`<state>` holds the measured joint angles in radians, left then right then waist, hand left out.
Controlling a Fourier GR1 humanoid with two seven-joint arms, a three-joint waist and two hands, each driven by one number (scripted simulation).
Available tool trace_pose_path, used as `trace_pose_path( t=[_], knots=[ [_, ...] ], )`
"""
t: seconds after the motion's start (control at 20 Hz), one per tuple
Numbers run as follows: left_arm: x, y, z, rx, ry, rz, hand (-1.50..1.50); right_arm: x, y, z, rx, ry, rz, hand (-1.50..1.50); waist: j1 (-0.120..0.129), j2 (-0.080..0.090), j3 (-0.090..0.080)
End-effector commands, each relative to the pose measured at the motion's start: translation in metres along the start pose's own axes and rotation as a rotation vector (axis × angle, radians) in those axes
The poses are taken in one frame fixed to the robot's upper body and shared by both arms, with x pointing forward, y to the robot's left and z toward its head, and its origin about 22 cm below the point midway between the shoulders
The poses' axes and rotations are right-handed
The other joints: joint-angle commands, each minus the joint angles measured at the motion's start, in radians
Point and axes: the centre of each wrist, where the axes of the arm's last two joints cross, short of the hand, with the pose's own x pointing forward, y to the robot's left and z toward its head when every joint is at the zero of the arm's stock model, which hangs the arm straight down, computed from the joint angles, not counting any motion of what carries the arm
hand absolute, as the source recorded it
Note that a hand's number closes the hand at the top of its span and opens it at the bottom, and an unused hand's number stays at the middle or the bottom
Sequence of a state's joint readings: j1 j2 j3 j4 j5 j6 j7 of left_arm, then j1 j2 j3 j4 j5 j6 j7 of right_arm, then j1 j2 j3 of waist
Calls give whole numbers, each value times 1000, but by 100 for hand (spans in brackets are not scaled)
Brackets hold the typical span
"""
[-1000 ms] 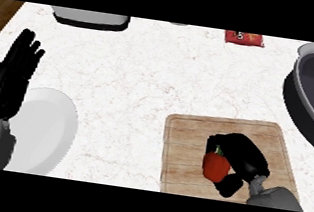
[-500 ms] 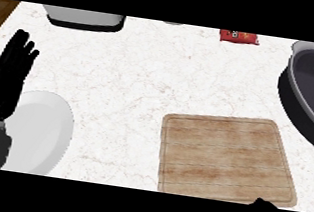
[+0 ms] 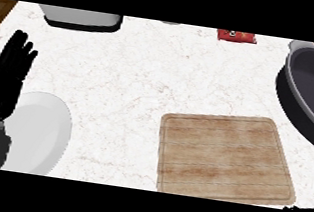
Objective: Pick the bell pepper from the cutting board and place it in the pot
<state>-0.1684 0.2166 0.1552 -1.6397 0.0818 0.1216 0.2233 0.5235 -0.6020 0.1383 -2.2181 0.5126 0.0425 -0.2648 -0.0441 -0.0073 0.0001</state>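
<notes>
The wooden cutting board (image 3: 224, 155) lies at the lower right of the counter with nothing on it. No bell pepper shows anywhere in the head view. The dark grey pot (image 3: 289, 96) stands at the right edge, and the part of its inside that shows holds nothing. Only a black sliver of my right hand (image 3: 311, 210) shows at the lower edge, just below the board's near right corner. My left hand (image 3: 4, 76) rests open at the far left, fingers up.
A white plate (image 3: 40, 132) lies at the lower left beside my left forearm. A grey container (image 3: 79, 17) stands at the back left, and a red packet (image 3: 237, 36) lies at the back edge. Brown floor shows past the counter's left corner.
One second ago my right hand was curled round the red pepper on the board. It has drawn back past the lower edge, and the pepper is out of sight. The board is bare.
</notes>
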Motion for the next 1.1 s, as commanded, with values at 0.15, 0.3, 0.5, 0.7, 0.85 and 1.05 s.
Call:
trace_pose_path(
  t=[0.15,0.3,0.5,0.7,0.85,1.05],
  knots=[
    [-8,-3,7,-2,6,13,0,1,-63,22,-341,43,-46,150,14,3,0],
    [13,-11,1,-27,-11,6,0,-29,-92,27,-424,93,-30,150,31,5,0],
    [-5,-11,2,-31,-6,4,0,-48,-129,32,-457,143,-87,150,37,7,0],
    [14,3,-9,-50,-16,-1,0,-75,-159,3,-440,164,-121,150,51,9,0],
    [2,-14,-1,-31,-27,-2,0,-99,-149,-14,-454,202,-140,150,52,9,0],
    [10,-9,-5,-84,-28,14,0,-144,-153,-32,-463,269,-136,150,72,13,1]
  ],
)
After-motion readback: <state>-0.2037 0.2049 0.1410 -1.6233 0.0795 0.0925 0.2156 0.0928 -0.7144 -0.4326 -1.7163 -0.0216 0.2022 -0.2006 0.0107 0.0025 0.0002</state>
